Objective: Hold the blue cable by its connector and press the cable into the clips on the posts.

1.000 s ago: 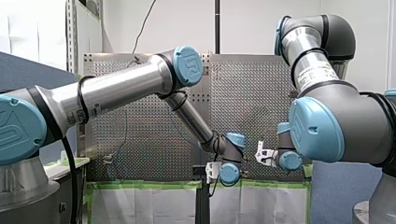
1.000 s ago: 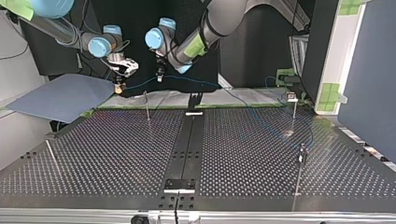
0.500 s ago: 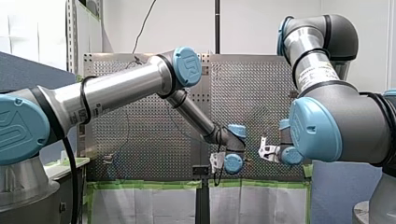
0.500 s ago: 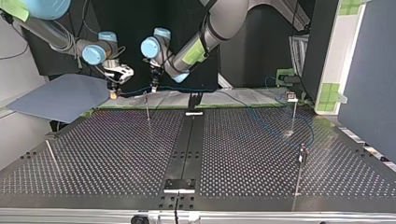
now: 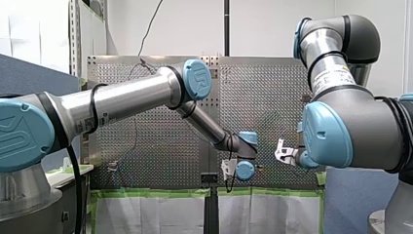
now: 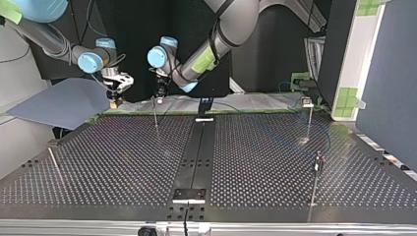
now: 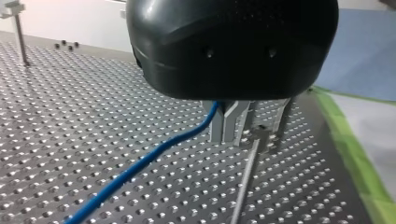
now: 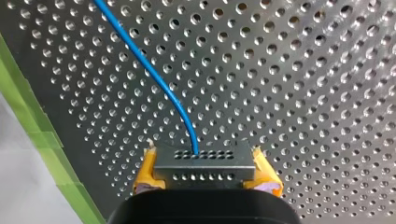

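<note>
In the right wrist view, the right gripper [image 8: 204,162] clamps the connector [image 8: 204,175], a perforated metal block, between its yellow pads [image 8: 147,171]. The cable [image 8: 156,77] leaves the middle of the connector's front face and curves away ahead of the gripper, toward its 11 o'clock, above the table [image 8: 303,93]. Green tape [image 8: 32,121] edges the table beside the gripper.

In the left wrist view, the left gripper [image 7: 231,128] is black, and its metal fingers [image 7: 220,126] are drawn close together on the cable. The cable comes out between them and runs off across the table. A post [image 7: 245,179] stands just beside the fingers, with its clip [image 7: 259,136] level with the fingertips. The cable sits on the far side of the fingers from the clip. A second post [image 7: 19,35] stands well apart.

In the top view, the right gripper [image 6: 114,101] hangs at 10 o'clock, over the table's far edge and beside a blue sheet [image 6: 64,101]. The left gripper [image 6: 160,93] hangs at 11 o'clock, just above the top of the nearest post. Other posts stand at 3, 4 and 8 o'clock. The cable shows only faintly, lying slack toward 2 o'clock.

In the front view, both grippers sit near 5 o'clock of centre, the left gripper [image 5: 227,168] lower than the right gripper [image 5: 284,153] and well apart from it. Their jaws cannot be made out here, and the cable is too thin to trace.
</note>
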### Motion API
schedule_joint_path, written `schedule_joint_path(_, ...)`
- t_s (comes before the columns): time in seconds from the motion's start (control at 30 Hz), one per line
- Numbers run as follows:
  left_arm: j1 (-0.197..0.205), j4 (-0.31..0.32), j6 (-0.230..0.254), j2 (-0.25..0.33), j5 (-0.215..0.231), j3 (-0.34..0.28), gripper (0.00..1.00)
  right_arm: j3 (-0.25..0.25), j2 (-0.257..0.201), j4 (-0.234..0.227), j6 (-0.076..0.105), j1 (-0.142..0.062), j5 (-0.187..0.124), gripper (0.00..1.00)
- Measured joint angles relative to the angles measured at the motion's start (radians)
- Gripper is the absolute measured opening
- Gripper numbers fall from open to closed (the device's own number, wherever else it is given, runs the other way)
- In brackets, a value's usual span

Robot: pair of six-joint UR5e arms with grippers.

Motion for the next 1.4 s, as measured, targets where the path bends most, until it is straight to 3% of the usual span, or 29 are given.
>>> schedule_joint_path(0.2,0.010,0.002,0.000,-0.001,0.005,0.008,0.00,-0.007,0.000,0.004,0.014,-0.010,-0.020,0.00)
schedule_joint_path(0.43,0.018,0.016,0.000,0.000,0.008,-0.028,0.00,-0.008,0.000,0.009,0.010,-0.011,-0.025,0.00)
schedule_joint_path(0.77,0.000,0.046,0.007,0.000,0.011,-0.090,0.00,-0.010,0.000,0.009,0.005,-0.008,-0.027,0.00)
schedule_joint_path(0.97,-0.026,0.034,0.029,0.002,0.023,-0.059,0.00,-0.016,0.000,0.007,0.006,-0.007,-0.041,0.00)
schedule_joint_path(1.2,-0.079,-0.016,0.041,0.002,0.040,-0.002,0.00,-0.019,0.000,0.012,0.005,-0.005,-0.085,0.00)
schedule_joint_path(1.4,-0.098,-0.057,0.048,0.002,0.030,0.037,0.00,-0.020,0.000,0.022,0.003,-0.004,-0.090,0.00)
